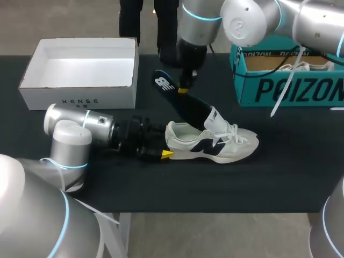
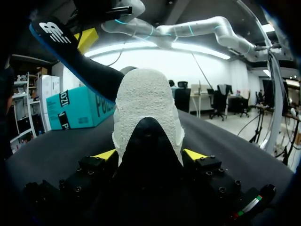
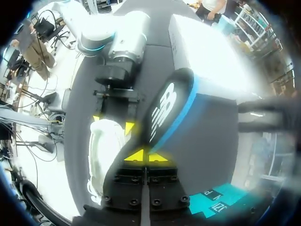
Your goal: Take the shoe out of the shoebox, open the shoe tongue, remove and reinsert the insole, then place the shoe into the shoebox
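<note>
The insole (image 1: 180, 99) stands half inside the shoe (image 1: 212, 142), so the step in hand is, I judge, sliding it along the footbed. That goes best in line with the shoe's length, unbuckled, with the heel braced. The shoe is white mesh with dark side panels and loose laces. It rests on its sole near the worktop's middle, toe toward the right edge. The left tool (image 2: 150, 155) clamps the heel from both sides. The right tool (image 3: 146, 157) pinches the dark, blue-edged insole's raised end. The white shoebox (image 1: 80, 99) sits at the back left corner.
</note>
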{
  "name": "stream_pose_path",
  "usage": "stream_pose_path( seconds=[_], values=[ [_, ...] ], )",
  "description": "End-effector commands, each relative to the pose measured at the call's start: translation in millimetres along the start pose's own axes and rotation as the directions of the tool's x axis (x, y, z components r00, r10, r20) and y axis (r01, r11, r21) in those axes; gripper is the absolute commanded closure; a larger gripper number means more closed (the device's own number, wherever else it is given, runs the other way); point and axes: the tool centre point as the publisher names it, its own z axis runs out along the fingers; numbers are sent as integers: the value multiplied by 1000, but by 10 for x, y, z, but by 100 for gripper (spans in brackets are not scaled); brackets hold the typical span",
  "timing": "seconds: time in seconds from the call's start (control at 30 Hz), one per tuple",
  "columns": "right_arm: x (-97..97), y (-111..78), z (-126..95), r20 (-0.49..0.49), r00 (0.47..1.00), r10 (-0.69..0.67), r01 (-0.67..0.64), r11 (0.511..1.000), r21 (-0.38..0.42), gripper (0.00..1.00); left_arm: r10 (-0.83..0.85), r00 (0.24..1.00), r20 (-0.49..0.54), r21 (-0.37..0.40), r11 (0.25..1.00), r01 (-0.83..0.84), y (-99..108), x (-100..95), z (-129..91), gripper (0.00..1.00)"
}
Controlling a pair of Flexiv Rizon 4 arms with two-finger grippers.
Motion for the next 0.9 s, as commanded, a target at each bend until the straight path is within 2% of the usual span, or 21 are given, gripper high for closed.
stream_pose_path(
  seconds=[0.03, 0.13, 0.17, 0.9],
  values=[
    [82, -61, -416, 57, 998, 1, 0, 1000, -15, 100, 0, 1000, 0, -2, 1000, 0, 23, 4, 21, 100],
    [83, -20, -593, 82, 997, 0, 3, 999, -37, 100, 0, 1000, 0, -2, 1000, 0, 23, 4, 21, 100],
    [92, -8, -644, 87, 996, 14, -12, 1000, -23, 100, 0, 1000, 0, -2, 1000, 0, 23, 4, 21, 100],
    [92, -8, -644, 87, 996, 14, -12, 1000, -23, 100, 0, 1000, 0, -2, 1000, 0, 23, 4, 21, 100]
  ],
)
